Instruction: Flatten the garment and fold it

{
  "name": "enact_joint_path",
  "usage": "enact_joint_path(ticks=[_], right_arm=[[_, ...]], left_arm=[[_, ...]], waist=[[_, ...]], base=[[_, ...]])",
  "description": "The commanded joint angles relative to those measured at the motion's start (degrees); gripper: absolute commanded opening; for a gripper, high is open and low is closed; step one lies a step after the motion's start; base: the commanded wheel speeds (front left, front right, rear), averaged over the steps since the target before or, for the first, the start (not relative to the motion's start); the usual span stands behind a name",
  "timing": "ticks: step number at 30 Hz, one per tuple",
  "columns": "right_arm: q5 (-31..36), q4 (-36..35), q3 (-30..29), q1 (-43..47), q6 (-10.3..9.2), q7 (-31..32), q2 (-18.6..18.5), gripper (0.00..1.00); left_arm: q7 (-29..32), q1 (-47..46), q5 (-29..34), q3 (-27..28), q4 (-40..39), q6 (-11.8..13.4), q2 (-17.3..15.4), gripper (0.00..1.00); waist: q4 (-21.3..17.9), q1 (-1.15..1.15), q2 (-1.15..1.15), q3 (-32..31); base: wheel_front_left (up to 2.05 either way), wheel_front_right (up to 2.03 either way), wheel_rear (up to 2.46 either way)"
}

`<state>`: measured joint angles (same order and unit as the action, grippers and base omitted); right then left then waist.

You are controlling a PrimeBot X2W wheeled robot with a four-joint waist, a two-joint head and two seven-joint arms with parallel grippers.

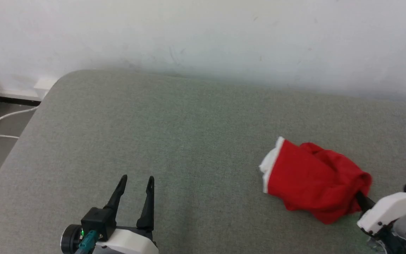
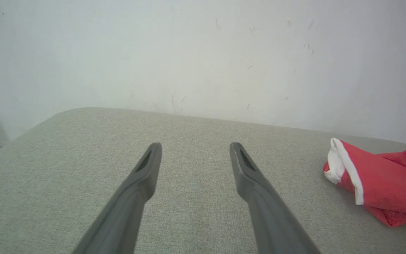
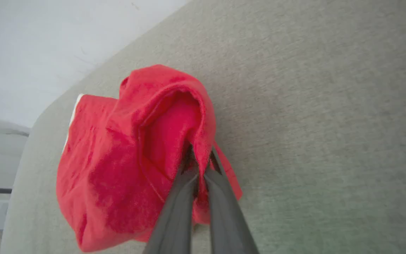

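One pair of red shorts (image 1: 308, 176) lies bunched at the right of the grey padded surface (image 1: 189, 141), right tool (image 3: 199, 160) clenched on a near fold, left tool (image 1: 137, 180) released and well apart; best lift gently, then have the other of the two tools pinch the white hem (image 1: 268, 169) to spread the cloth.
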<state>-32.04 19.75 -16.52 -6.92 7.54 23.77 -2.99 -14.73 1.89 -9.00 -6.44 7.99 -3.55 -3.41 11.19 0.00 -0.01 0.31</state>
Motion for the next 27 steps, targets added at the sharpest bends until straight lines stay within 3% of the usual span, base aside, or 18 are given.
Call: enact_joint_path(ticks=[1,2,3,8,16,24,27], right_arm=[[1.21,1.72,-1.88,-1.47,-0.05,-0.80,0.05,0.00],[2.12,3.07,-2.76,-2.21,-0.05,-1.31,0.07,0.23],[3.26,3.95,-3.11,-2.91,-0.05,-2.07,0.08,1.00],[12.95,2.62,0.65,-4.25,-0.05,-7.41,-0.17,1.00],[24.23,-9.33,10.23,0.38,-0.05,-19.95,-3.46,1.00],[30.90,-18.97,13.69,9.08,-0.05,-32.06,-1.85,1.00],[33.48,-21.19,13.26,11.55,-0.05,-35.16,-0.82,1.00]], left_arm=[[-0.27,-0.53,0.50,0.12,0.08,-0.41,0.20,1.00],[-0.27,-0.61,0.58,0.14,0.15,-0.47,0.22,1.00],[-0.27,-0.70,0.66,0.11,0.21,-0.54,0.24,1.00],[-0.27,-0.68,0.86,-0.07,0.45,-0.72,0.33,1.00],[-0.27,-0.11,-0.40,-0.72,-0.40,-0.96,0.46,1.00],[-0.05,0.06,-2.16,-4.37,1.26,-1.70,0.51,1.00],[2.79,-1.37,-4.37,-7.00,2.39,-2.22,0.52,1.00]], waist=[[-0.45,0.00,0.01,0.47],[-0.61,0.00,0.01,0.55],[-0.77,0.00,0.01,0.61],[-2.10,0.00,0.01,-0.01],[-5.32,0.00,0.01,-2.11],[-8.95,0.00,0.01,-2.40],[-10.29,0.00,0.01,-1.40]], base=[[0.00,0.00,0.00],[0.00,0.00,0.00],[0.00,0.00,0.00],[0.00,0.00,0.00],[0.00,0.00,0.00],[0.00,0.00,0.00],[0.00,0.00,0.00]])
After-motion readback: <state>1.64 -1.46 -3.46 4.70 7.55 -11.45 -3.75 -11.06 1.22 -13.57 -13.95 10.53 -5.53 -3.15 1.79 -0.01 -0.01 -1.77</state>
